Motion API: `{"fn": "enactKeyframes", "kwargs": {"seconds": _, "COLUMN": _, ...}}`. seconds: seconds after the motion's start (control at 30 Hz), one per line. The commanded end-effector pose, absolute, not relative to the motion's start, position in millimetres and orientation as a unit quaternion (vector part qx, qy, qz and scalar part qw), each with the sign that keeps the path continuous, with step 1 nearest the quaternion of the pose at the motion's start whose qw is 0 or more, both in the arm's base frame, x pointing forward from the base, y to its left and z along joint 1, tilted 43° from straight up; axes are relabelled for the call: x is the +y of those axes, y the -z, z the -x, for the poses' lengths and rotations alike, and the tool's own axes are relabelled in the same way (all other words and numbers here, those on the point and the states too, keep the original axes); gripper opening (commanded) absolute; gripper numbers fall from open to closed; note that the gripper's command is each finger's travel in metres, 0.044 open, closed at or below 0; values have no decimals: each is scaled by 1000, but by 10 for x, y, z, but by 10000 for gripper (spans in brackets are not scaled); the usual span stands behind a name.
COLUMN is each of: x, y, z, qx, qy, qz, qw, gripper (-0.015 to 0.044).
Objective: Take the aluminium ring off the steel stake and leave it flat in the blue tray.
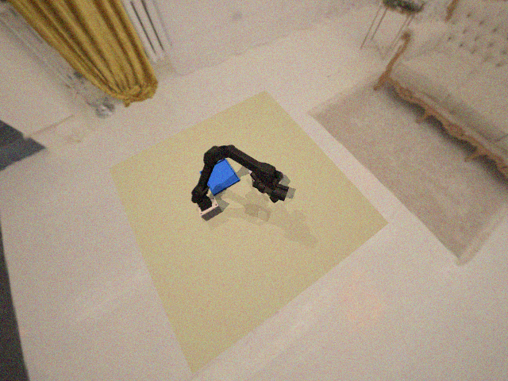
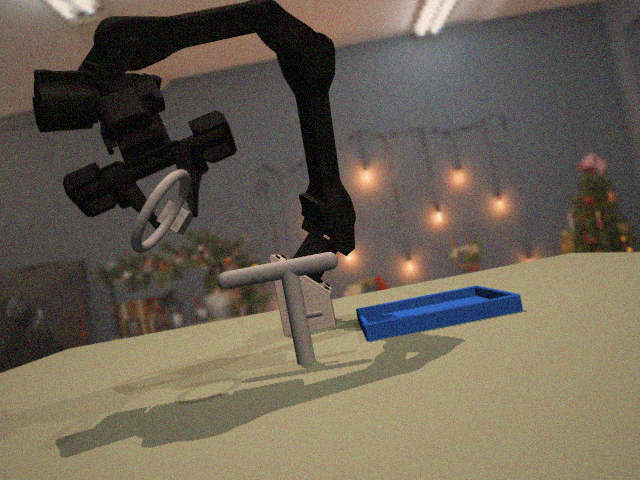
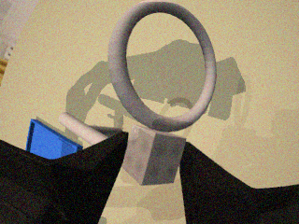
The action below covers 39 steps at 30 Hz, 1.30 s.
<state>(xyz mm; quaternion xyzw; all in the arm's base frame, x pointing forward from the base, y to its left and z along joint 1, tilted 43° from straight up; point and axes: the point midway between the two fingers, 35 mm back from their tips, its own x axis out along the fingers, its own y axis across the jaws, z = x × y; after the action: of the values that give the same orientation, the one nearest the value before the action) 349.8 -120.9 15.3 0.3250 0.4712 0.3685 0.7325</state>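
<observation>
The tray (image 1: pixel 223 177) (image 2: pixel 439 316) (image 3: pixel 50 141) is plain blue, the ring (image 2: pixel 140 227) (image 3: pixel 118 61) grey, the curtain (image 1: pixel 94 44) gold, the arm (image 1: pixel 246 160) (image 2: pixel 316 118) black.

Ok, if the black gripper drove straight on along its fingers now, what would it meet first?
Probably the pale yellow mat, met first by the grey metal ring it holds; the grey T-shaped stake looks off to one side, though depth is unclear.
</observation>
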Motion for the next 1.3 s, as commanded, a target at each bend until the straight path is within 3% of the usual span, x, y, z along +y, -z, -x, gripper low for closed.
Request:
{"fn": "enactKeyframes", "kwargs": {"seconds": 0.0, "x": -1172, "y": -179, "z": -3448, "qx": 447, "qy": -388, "qz": -295, "qw": 750, "gripper": 0}}
{"fn": "enactKeyframes", "kwargs": {"seconds": 1.27, "x": -924, "y": -426, "z": -3060, "qx": 223, "qy": -495, "qz": 45, "qw": 839, "gripper": 0}}
